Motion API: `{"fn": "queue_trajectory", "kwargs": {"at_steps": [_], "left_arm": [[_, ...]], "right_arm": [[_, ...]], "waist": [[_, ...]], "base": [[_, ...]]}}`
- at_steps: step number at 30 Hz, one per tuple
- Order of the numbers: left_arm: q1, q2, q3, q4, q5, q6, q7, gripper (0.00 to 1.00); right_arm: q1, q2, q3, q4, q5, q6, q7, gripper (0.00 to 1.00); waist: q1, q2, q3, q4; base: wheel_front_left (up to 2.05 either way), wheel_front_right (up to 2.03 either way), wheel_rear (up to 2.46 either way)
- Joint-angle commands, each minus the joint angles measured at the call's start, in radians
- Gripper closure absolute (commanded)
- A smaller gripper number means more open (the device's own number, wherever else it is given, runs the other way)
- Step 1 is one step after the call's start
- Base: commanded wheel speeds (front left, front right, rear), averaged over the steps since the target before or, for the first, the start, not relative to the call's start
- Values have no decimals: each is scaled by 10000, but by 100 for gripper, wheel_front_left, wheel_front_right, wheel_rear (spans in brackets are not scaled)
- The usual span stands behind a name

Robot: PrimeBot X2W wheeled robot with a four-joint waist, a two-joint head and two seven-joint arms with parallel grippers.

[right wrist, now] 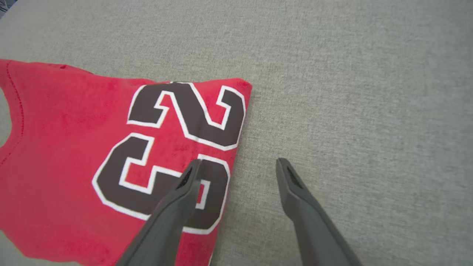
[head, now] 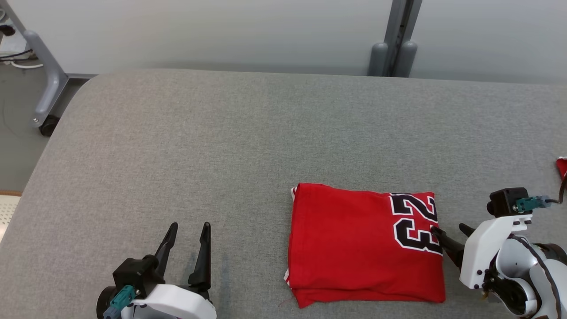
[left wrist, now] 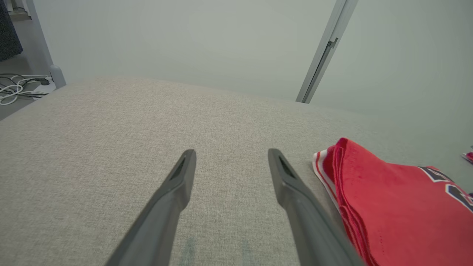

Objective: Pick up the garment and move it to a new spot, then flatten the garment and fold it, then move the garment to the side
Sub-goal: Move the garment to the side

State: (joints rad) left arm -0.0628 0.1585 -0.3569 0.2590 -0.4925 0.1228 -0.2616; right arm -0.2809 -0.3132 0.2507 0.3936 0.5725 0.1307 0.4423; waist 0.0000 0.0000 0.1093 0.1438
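Folded red garment [head: 363, 243] flat on grey table [head: 221, 155], both my pincers open and empty.

My right pincer [right wrist: 239, 162] is spread wide, holding nothing, and sits at the garment's edge. Its one finger is over the black "23" print [right wrist: 173, 147] and the other is over bare table just beside the cloth. I can't tell if the finger over the print touches the fabric. The garment is a neat rectangle, folded edges stacked, and runs away from that pincer toward my left pincer [head: 189, 226]. The left pincer is also wide open and empty, low over bare table, with the garment near its inner finger but apart from it. Beyond my right pincer, at the view's edge, is a red scrap [head: 561, 166], maybe more cloth, but too little shows.
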Motion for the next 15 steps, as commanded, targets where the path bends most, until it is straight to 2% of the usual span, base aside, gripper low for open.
{"fn": "queue_trajectory", "kwargs": {"at_steps": [1, 9, 15], "left_arm": [[-143, 9, 43, 22, 80, -77, -44, 0], [-126, -83, 157, 123, 204, -156, -44, 0], [-211, -128, 198, 163, 323, -194, -44, 0]], "right_arm": [[-99, -153, 115, 4, 258, 2, 119, 0], [-156, -588, 871, -3, 1788, 2, 677, 0], [-530, -298, 1175, 720, 2388, 2, 712, 0]], "waist": [[0, 0, 105, 109], [0, 0, 189, 218], [0, 0, 267, 125]], "base": [[0, 0, 0], [0, 0, 0], [0, 0, 0]]}}
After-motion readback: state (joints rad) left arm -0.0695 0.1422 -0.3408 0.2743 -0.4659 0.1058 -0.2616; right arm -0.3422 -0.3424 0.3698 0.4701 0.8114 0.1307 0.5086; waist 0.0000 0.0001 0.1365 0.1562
